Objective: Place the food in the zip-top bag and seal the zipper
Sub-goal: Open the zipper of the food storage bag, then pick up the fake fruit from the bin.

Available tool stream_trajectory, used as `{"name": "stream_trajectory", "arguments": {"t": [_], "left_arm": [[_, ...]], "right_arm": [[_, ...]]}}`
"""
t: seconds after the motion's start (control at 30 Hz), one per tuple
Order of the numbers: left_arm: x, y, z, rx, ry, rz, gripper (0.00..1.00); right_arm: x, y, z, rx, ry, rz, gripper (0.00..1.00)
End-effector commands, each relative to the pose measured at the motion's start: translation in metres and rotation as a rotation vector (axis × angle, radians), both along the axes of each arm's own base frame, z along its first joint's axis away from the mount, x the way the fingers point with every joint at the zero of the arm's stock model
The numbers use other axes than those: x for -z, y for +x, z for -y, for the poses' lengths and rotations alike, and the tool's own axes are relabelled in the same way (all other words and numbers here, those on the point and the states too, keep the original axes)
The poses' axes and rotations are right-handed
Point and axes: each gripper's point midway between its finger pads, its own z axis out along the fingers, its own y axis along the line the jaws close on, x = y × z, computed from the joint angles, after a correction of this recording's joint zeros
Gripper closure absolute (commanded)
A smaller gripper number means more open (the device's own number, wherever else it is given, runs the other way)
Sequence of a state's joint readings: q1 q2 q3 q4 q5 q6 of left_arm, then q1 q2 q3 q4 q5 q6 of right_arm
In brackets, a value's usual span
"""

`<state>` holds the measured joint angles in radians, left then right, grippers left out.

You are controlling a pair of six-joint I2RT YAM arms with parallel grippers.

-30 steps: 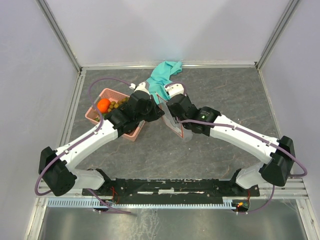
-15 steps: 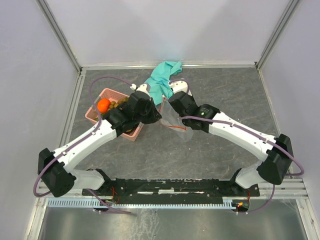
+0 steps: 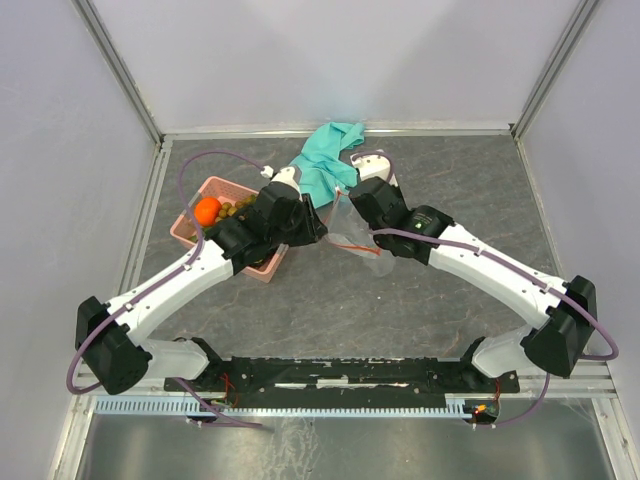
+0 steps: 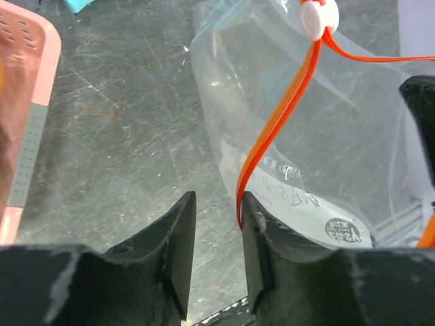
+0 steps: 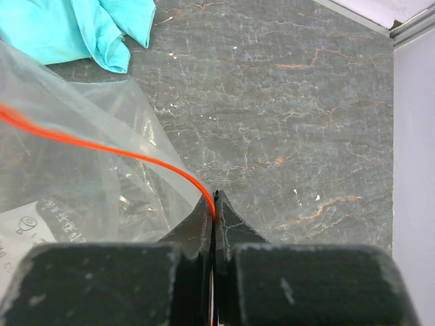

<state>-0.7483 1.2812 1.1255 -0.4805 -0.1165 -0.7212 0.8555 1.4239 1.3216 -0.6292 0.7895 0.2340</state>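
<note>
From the top camera, the zip-top bag (image 3: 347, 226) hangs crumpled above the worktop (image 3: 450, 170) between your two wrists, just in front of the teal cloth (image 3: 330, 150). The food (image 3: 207, 210) sits in the pink basket (image 3: 182, 226) off to the left. None of it is in the bag yet.

In the left wrist view, your left gripper (image 4: 216, 238) has its jaws apart with nothing between them. The zipper (image 4: 285, 109) runs down past the inner face of one finger, but you cannot tell whether it touches. The white slider (image 4: 319, 17) sits at the far end of the strip.

In the right wrist view, your right gripper (image 5: 214, 221) has its jaws pressed together, clamped on the zipper at the mouth's edge.

Expect the bag to be light, limp and slippery. The film will likely sag shut unless both lips are held. Take hold on the orange strip itself, which looks like the stiffest part, rather than on the bare film. The round fruit may roll, so grip it across its middle.
</note>
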Motion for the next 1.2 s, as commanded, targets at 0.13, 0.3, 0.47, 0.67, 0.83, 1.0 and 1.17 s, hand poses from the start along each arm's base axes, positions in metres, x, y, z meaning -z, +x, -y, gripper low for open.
{"name": "stream_trajectory", "arguments": {"t": [0.13, 0.3, 0.47, 0.67, 0.83, 1.0, 1.17], "left_arm": [[-0.037, 0.016, 0.000, -0.035, -0.074, 0.127, 0.28], [-0.042, 0.010, -0.027, -0.107, -0.045, 0.154, 0.02], [-0.034, 0.005, -0.069, -0.194, 0.061, 0.166, 0.00], [-0.018, 0.004, -0.127, -0.326, 0.230, 0.136, 0.00], [0.012, 0.013, -0.164, -0.368, 0.283, 0.020, 0.00], [0.039, 0.023, -0.184, -0.328, 0.354, -0.078, 0.00], [0.069, 0.025, -0.189, -0.256, 0.390, -0.197, 0.00]], "right_arm": [[-0.013, 0.010, 0.012, 0.034, -0.081, 0.073, 0.98], [-0.009, 0.011, 0.012, 0.029, -0.109, 0.076, 0.98], [-0.007, 0.013, 0.009, 0.018, -0.115, 0.071, 0.98], [-0.003, 0.012, 0.008, 0.012, -0.118, 0.064, 0.98], [0.002, 0.012, 0.006, 0.003, -0.119, 0.054, 0.98], [0.005, 0.012, 0.004, -0.008, -0.108, 0.045, 0.98], [0.009, 0.011, 0.001, -0.016, -0.101, 0.036, 0.98]]}}
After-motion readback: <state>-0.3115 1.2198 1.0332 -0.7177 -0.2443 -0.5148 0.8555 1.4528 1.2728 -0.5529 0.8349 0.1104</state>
